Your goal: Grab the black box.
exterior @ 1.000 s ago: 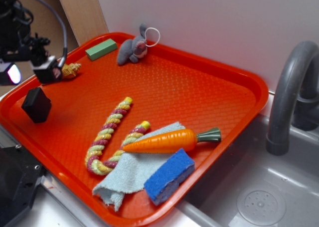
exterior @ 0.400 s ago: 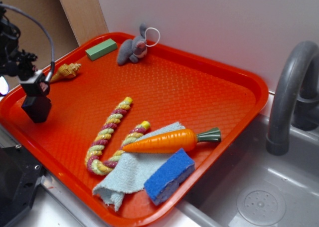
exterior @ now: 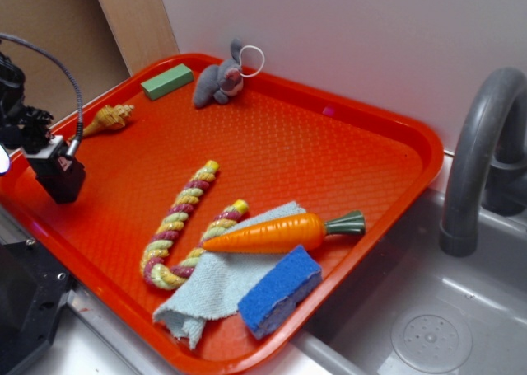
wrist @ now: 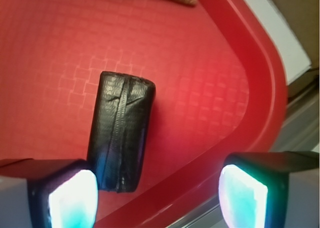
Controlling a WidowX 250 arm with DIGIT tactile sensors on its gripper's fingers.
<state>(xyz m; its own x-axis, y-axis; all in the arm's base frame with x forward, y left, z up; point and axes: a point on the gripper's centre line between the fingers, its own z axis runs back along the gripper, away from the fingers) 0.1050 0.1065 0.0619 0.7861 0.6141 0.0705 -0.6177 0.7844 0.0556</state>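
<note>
A: Where's the box [wrist: 121, 132]?

B: On the tray [exterior: 329, 136], near its left rim. In the wrist view it lies under the claw [wrist: 157, 198], whose fingers are spread wide with nothing between them.

A: Centred?

B: No. The box sits by the left pad [wrist: 72, 198]; the right pad [wrist: 242, 195] hangs over the tray's raised edge.

A: So what could go wrong?

B: I'd guess the left pad lands on top of the box instead of beside it, or the right one strikes the rim. Closing off-centre could also push the box aside.

A: Surface?

B: Matte black, wrapped in wrinkled tape with a seam along it, corners rounded. The tray is glossy red plastic with a waffle texture.
</note>
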